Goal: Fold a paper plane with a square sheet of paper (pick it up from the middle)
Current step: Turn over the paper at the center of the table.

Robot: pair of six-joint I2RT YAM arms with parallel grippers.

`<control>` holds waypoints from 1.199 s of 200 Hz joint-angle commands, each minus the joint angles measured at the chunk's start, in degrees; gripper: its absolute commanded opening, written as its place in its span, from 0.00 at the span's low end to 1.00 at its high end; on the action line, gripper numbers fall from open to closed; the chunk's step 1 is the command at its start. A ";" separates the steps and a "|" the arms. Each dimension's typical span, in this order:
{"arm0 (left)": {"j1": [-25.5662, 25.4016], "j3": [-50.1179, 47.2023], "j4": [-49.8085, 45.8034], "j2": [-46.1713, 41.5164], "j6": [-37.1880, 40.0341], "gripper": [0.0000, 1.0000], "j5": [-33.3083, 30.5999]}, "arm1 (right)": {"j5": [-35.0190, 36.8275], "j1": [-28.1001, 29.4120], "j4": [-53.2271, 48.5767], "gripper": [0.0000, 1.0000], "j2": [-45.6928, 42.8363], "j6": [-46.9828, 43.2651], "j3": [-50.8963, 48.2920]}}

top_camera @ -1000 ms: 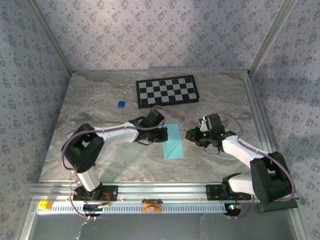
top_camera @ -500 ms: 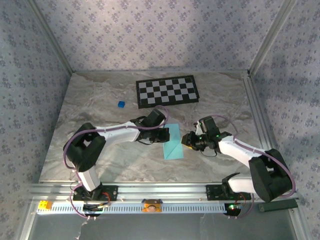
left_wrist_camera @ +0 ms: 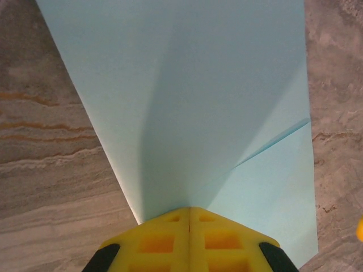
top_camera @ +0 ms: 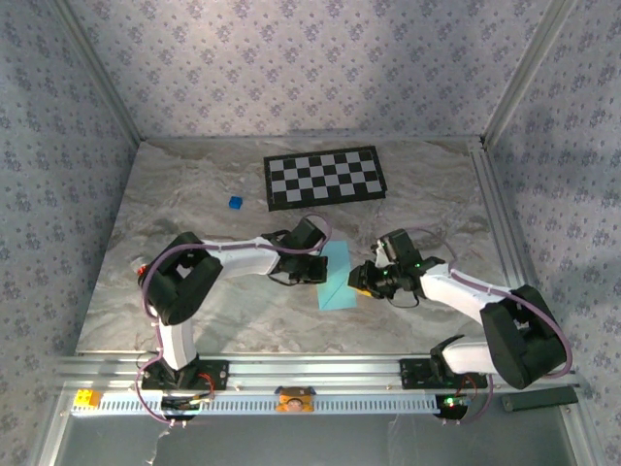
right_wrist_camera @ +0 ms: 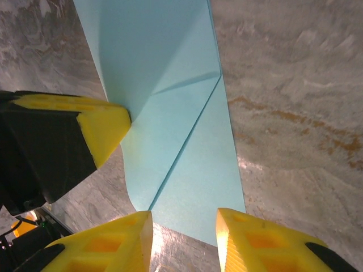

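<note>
The square sheet of paper is light blue and lies mid-table, folded into a narrow strip with diagonal creases. My left gripper is at the strip's left edge. Its yellow jaws are pressed together and press down on that edge, and a shadow runs over the paper from the tips. My right gripper is at the strip's right side, open. In the right wrist view its gap sits over the paper's near end, a fingertip on either side, with nothing gripped. The left gripper's fingertip touches the paper there too.
A black-and-white checkerboard lies at the back of the marble table. A tiny dark-blue cube sits to its left. Metal frame rails run along the right side and the front edge.
My right gripper has slid left to the paper's edge and its jaws have widened a little. The left arm's elbow has swung right, while its gripper has stayed on the paper.
</note>
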 commanded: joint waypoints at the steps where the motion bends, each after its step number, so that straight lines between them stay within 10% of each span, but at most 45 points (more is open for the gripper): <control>1: -0.91 0.35 -2.58 1.34 0.97 0.00 -1.14 | -0.61 1.07 -2.77 0.38 0.74 1.21 0.10; 118: -1.06 -0.22 -2.07 0.45 0.42 0.00 -1.62 | 5.67 5.56 -9.60 0.37 3.20 2.72 2.15; 240: -1.00 -0.44 -2.16 0.55 0.79 0.00 -1.23 | -0.18 6.12 8.34 0.53 7.45 5.77 2.76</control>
